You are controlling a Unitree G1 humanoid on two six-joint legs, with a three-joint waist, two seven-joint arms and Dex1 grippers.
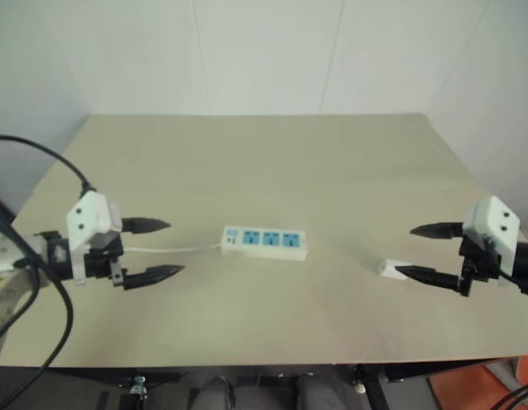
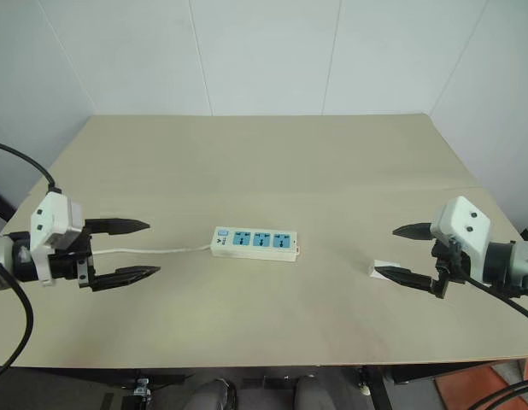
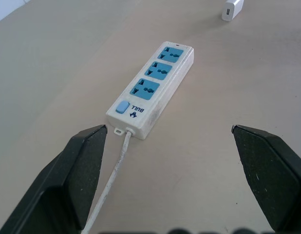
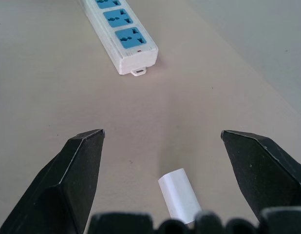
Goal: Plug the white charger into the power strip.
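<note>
The power strip point(image 2: 254, 243) lies flat mid-table, three blue sockets up, its thin white cord point(image 2: 153, 251) running left. The white charger point(image 2: 383, 267) rests on the table to its right, also seen as the white charger point(image 4: 179, 196) low between my right fingers. My right gripper point(image 2: 405, 253) hovers open well above and beside the charger, not touching it. On the left, my left gripper point(image 2: 134, 249) stands open over the cord, pointing at the strip's switch end point(image 3: 122, 107), with nothing between its fingers.
The beige table point(image 2: 264, 162) stretches back to white walls. A black cable point(image 1: 55, 162) loops off my left arm over the table's left edge. An orange object point(image 2: 482, 389) sits on the floor past the front right corner.
</note>
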